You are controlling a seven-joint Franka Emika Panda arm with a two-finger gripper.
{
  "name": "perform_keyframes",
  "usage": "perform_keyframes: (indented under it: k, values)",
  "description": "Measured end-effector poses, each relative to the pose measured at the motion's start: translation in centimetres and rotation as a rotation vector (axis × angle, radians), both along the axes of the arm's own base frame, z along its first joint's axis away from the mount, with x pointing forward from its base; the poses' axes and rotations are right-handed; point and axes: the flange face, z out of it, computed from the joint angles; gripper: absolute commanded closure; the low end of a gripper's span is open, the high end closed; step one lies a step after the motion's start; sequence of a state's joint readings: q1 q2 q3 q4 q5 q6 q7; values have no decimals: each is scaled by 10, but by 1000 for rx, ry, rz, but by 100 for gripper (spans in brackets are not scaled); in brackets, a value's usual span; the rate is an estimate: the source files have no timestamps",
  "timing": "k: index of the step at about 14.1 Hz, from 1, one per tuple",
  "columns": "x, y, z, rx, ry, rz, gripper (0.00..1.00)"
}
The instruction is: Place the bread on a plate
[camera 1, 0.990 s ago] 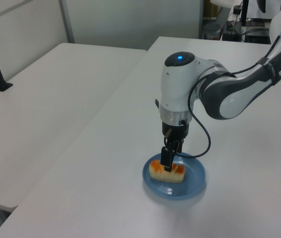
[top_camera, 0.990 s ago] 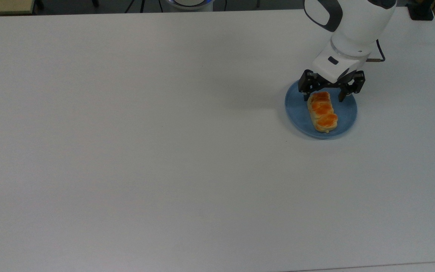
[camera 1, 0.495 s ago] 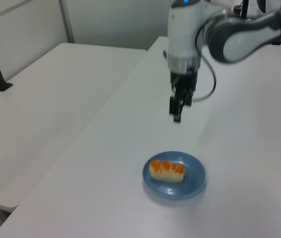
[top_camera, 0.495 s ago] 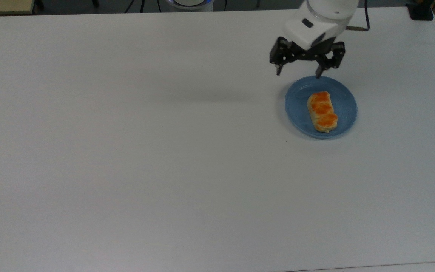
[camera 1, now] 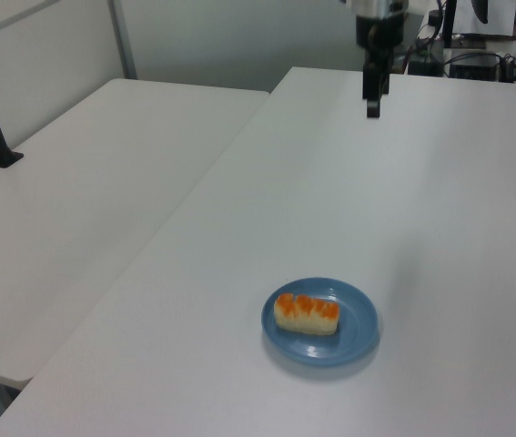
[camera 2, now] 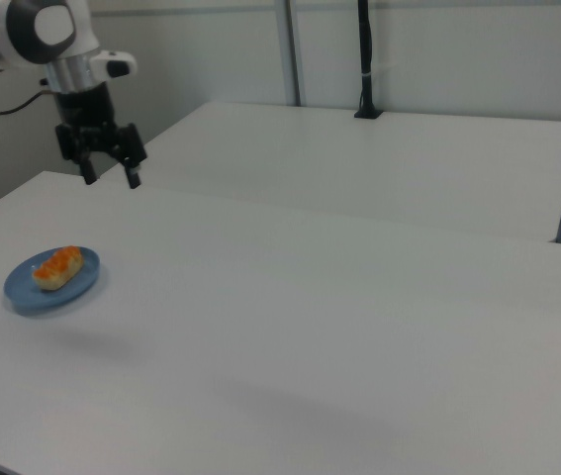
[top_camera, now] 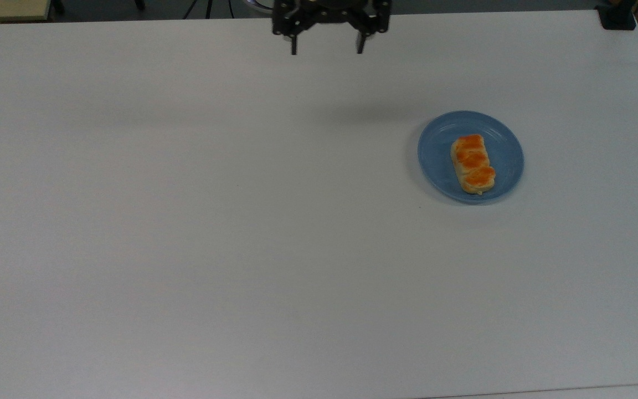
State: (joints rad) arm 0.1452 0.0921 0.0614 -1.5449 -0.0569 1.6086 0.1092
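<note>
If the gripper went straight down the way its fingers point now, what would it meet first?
Most likely bare table. The open gripper hangs near the top view's upper edge, well apart from the plate and bread; exact depth is unclear.

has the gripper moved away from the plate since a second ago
Yes. In the top view the gripper has gone from over the plate up and toward the top view's left, jaws open; the bread stays put.

claw (top_camera: 326, 51) raised, fingers spread, empty
</note>
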Motion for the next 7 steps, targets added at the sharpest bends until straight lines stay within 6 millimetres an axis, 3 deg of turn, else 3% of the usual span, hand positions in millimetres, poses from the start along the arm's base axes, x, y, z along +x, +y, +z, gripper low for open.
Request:
perform_keyframes:
  k: [4,7]
  values:
    - [-5,-95,29,3,-36,-45,0]
    - [-11,-154,38,26,-53,-86,0]
